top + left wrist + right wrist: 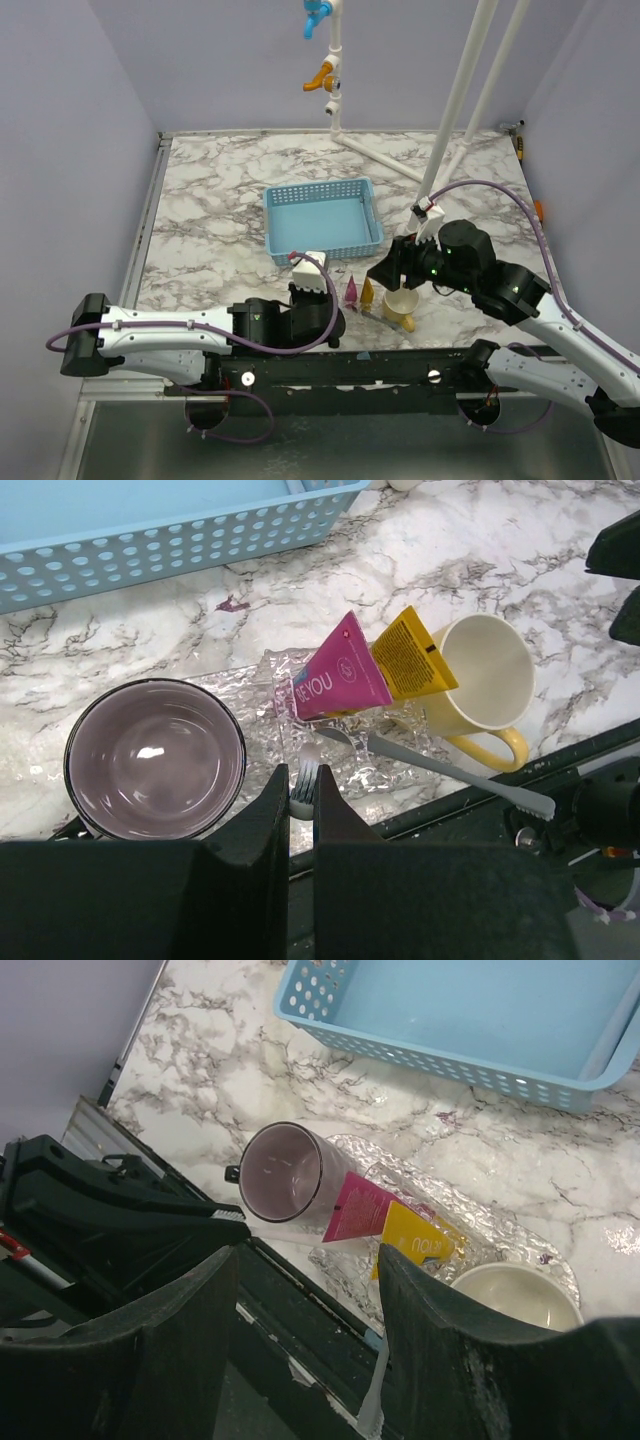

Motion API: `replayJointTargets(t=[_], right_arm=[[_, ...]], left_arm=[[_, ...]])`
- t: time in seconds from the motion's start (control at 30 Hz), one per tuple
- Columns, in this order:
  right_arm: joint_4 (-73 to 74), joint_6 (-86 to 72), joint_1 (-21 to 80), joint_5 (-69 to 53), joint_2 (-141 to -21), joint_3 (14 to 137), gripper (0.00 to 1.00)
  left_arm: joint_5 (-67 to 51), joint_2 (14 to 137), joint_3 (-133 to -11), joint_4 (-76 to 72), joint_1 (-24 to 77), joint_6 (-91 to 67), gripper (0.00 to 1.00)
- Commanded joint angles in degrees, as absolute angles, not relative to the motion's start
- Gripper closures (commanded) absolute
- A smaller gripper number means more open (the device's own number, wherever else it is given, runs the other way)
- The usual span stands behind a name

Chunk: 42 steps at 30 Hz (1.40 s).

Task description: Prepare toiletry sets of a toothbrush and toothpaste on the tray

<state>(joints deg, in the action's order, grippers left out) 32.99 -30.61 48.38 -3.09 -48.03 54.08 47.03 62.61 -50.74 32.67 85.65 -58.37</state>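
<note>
My left gripper is shut on the bristle head of a white toothbrush at the near edge of the clear tray. The magenta-pink tube and the yellow tube stand side by side on the tray. A grey toothbrush lies across the tray's near side, its end over the table edge. My right gripper is open and empty above the tray, over the pink tube and the yellow tube. From the top both grippers flank the tubes.
A dark purple mug stands left of the tray. A pale yellow mug stands at its right, touching the yellow tube. A light-blue mesh basket sits behind. White pipes rise at the back right. The table's front rail runs just below the tray.
</note>
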Motion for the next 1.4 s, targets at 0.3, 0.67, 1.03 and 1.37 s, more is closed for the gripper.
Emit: replayJointTargets(t=[0.3,0.67,1.03,1.37], right_arm=[[32.16,-31.09,48.67,-3.96,-46.74,52.60,0.38],[31.77,-31.08,48.60,-4.22,-47.14,52.13,0.38],[31.38,-31.13,48.60,-4.57,-47.63,52.04,0.37],[31.30,-31.30,48.60,-4.39,-47.79,52.09,0.36]], left_arm=[[51.30,67.22,-50.80,34.36,86.18,-62.40,1.00],[50.68,67.38,-51.32,35.72,86.24,-63.27,1.00],[50.45,67.15,-51.37,36.21,86.25,-63.68,0.81],[50.87,66.06,-52.02,37.13,86.33,-63.37,0.73]])
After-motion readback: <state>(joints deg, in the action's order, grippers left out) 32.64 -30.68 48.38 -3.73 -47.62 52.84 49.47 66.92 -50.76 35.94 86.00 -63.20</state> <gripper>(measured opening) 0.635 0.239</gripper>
